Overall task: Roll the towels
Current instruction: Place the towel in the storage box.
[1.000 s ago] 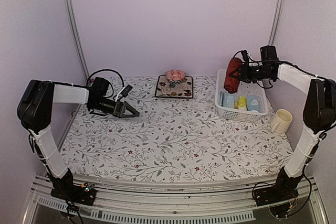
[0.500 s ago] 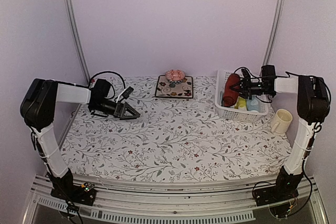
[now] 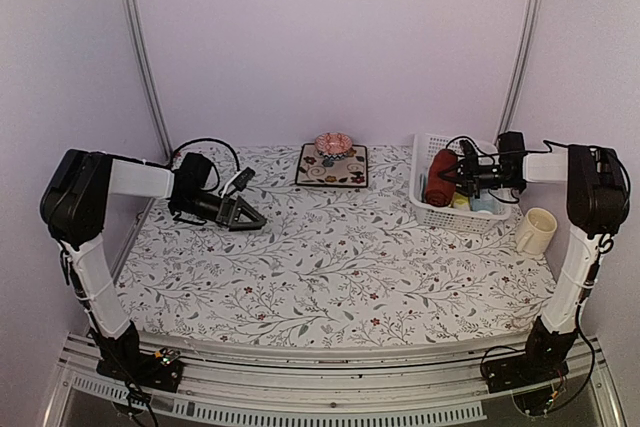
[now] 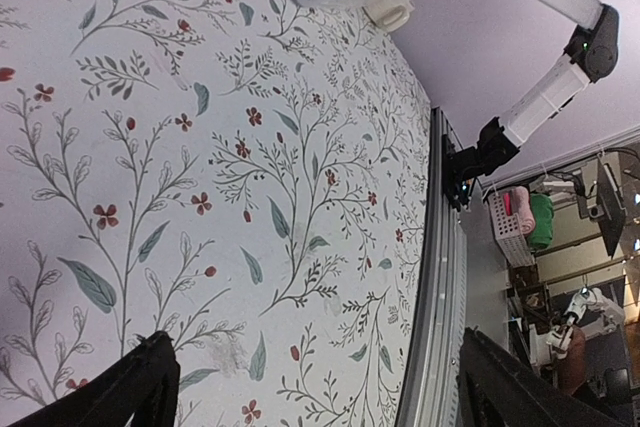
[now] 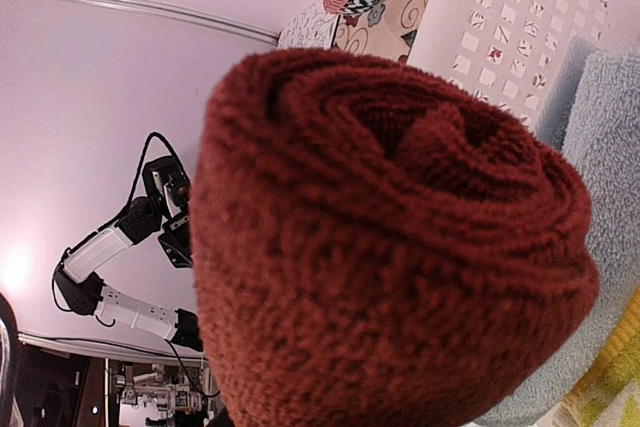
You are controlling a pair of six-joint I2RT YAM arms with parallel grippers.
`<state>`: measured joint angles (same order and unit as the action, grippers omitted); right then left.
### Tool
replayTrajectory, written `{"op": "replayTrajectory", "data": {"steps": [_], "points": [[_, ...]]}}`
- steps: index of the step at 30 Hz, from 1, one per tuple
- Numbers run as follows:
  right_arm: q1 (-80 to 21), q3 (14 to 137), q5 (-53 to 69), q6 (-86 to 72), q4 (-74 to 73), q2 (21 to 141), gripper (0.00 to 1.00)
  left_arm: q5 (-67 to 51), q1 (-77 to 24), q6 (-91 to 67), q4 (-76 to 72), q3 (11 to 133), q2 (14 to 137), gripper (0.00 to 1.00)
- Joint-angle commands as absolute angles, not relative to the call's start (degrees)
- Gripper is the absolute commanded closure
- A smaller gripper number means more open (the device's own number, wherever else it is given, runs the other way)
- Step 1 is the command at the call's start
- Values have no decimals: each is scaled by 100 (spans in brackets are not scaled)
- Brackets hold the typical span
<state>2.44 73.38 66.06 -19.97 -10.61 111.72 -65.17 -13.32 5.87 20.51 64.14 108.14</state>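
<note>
Robot lab booth, plain lilac walls (image 3: 330,37), aluminium mounting rail (image 3: 330,389), another robot rig (image 4: 580,312) behind

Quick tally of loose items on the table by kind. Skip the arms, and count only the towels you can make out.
Towels: 3 at least (dark red towel, pale blue towel, yellow towel); more may be hidden
Basket: 1
Mug: 1
Floral mat: 1
Pink round item on the mat: 1
Total: 7

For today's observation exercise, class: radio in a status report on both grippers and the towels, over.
Left gripper open, empty, above table cover. Right gripper shut on rolled red towel, inside white basket. Nothing blocking either arm.
</note>
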Motion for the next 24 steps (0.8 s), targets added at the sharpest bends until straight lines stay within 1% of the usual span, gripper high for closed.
{"op": "replayTrajectory", "data": {"steps": [1, 7, 17, 24], "points": [[283, 7551, 6429, -1667, -1633, 11263, 71, -6650, -1279, 697, 2149, 6513, 10885, 3], [290, 7892, 6375, -1613, -1867, 11532, 71, -6662, -1282, 703, 2173, 6531, 10939, 3], [316, 8558, 6152, -1279, -2733, 11877, 69, -6726, -1279, 750, 2243, 6552, 10983, 3], [339, 8519, 5986, -1010, -3085, 11911, 68, -6740, -1282, 765, 2309, 6583, 11054, 3]]}}
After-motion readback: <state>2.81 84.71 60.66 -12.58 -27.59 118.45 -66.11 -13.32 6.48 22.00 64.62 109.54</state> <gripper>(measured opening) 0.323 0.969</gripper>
